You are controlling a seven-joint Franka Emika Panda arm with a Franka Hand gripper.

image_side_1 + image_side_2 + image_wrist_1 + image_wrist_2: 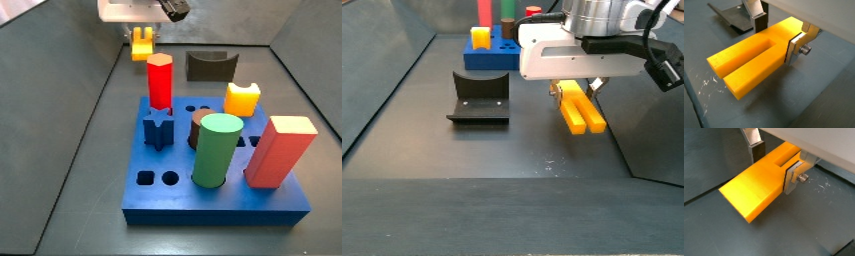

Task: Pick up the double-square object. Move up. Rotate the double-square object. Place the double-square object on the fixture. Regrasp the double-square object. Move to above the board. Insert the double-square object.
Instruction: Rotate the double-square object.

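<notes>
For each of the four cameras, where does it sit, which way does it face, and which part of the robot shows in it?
Wrist view: on the arm, looking down at the double-square object in the claw; fixture behind.
Wrist view: on the arm, same object, claw.
Side view: behind the board, facing the fixture; claw far off.
Side view: opposite end, fixture near, board far; claw.
All four share the object.
</notes>
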